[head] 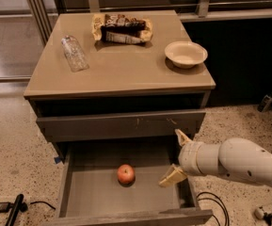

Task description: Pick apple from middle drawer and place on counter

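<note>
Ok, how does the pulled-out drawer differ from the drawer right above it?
The middle drawer is pulled out, showing its plain grey inside; the upper drawer is shut. The middle drawer holds the apple; the upper drawer's contents are hidden. Both are wide and grey. The hand is open over the middle drawer's right side, apart from the apple.

You see a red apple (125, 173) with a little yellow on it, inside the plain grey middle drawer (93, 194). The counter (121, 72) is shiny tan. On it you see a creamy white bowl (186, 54), a see-through bottle (74, 53) and a brown and yellow snack bag (122, 28). The gripper (178, 157), at the drawer's right side, has pale tan fingers (173, 177) spread apart on a creamy white arm (239, 161). The floor (13, 159) is light with dark speckles.
</note>
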You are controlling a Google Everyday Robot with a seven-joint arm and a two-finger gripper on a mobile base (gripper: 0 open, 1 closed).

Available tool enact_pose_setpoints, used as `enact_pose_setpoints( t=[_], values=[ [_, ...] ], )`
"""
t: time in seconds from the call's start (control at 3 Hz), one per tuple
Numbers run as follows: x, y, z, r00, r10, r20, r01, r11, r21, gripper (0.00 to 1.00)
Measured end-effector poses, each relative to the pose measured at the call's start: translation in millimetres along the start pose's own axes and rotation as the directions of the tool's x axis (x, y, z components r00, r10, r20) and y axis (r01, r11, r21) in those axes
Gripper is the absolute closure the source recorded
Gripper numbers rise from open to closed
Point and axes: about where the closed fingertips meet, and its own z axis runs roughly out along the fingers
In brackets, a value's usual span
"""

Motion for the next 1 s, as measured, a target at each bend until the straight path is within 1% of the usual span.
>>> enact_pose_setpoints(
  t=[0.33,0.67,1.0],
  values=[
    [-9.5,3.5,21.5,0.999,-0.026,0.029,0.026,0.9993,-0.027,0.0],
    [-14.6,7.0,43.5,0.998,-0.035,0.046,0.037,0.9981,-0.049,0.0],
    [-13.9,12.9,68.5,0.998,-0.04,0.045,0.043,0.9965,-0.071,0.0]
  ],
)
